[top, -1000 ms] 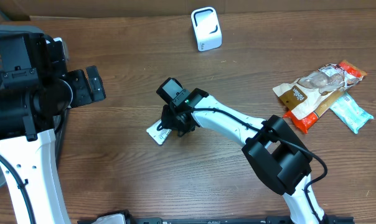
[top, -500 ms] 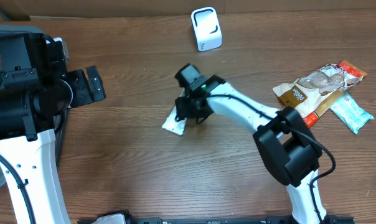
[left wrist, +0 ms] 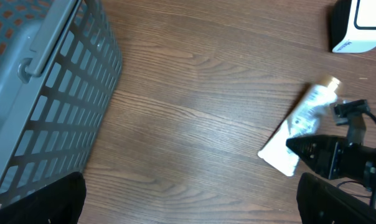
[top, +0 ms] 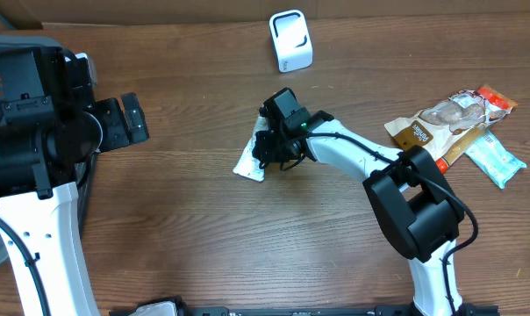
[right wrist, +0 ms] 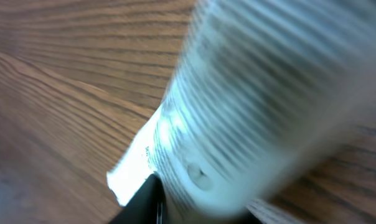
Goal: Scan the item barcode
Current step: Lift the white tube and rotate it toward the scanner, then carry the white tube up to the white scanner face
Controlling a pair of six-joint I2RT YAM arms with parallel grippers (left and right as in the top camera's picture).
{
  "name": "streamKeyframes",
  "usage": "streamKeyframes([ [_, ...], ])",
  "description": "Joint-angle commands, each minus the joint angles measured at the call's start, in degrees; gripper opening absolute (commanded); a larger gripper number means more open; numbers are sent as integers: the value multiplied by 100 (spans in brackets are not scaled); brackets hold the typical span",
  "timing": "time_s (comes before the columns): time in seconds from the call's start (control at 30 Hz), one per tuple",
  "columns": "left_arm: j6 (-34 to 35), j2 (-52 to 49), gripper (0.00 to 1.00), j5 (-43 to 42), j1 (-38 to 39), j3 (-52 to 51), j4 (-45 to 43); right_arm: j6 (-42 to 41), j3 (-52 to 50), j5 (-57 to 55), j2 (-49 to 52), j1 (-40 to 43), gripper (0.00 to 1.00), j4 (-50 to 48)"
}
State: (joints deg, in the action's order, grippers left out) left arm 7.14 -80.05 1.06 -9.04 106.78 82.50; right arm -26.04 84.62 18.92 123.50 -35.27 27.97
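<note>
Basket (left wrist: 63,93) blocks the left; scanner (top: 290,40) stands behind.

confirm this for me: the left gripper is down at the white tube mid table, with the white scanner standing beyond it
One thing is off: it is the right gripper that is down at the white tube, as the overhead view shows. The left gripper is open, off to the side. The white scanner does stand beyond the tube.

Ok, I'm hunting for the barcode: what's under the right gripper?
A white tube on the table, partly covered by the right gripper. The tube's underside is hidden; no barcode shows.
</note>
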Motion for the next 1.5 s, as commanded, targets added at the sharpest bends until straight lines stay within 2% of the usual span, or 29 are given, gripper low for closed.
streamKeyframes([
  [0.0, 37, -20, 100, -48, -22, -2, -20, -79, -168, -181, 2, 199, 4, 96],
  [0.17, 37, -20, 100, -48, -22, -2, -20, -26, -162, 245, -42, 400, 4, 367],
  [0.3, 39, -20, 100, -50, -22, -2, -22, 1237, -155, 1375, -304, 765, 4, 529],
  [0.33, 39, -20, 100, -50, -22, -2, -20, 1884, -129, 1993, -468, 933, 4, 647],
  [0.43, 37, -20, 99, -50, -22, -2, -20, 3069, -118, 3029, -807, 1237, 4, 1036],
  [0.7, 39, -20, 100, -50, -22, -2, -20, 4330, -96, 3198, -1467, 1635, 4, 1906],
  [1.17, 39, -20, 99, -50, -22, -2, -20, 4454, 0, 3211, -2686, 1620, 4, 1963],
  [1.23, 37, -20, 100, -48, -22, -2, -20, 4264, 0, 3021, -2734, 1615, 4, 1845],
  [1.33, 39, -20, 99, -50, -22, -2, -20, 3635, 0, 2105, -2730, 1569, 4, 1434],
  [1.47, 39, -20, 99, -48, -22, -2, -22, 3351, 0, -256, -2706, 1355, 4, 640],
])
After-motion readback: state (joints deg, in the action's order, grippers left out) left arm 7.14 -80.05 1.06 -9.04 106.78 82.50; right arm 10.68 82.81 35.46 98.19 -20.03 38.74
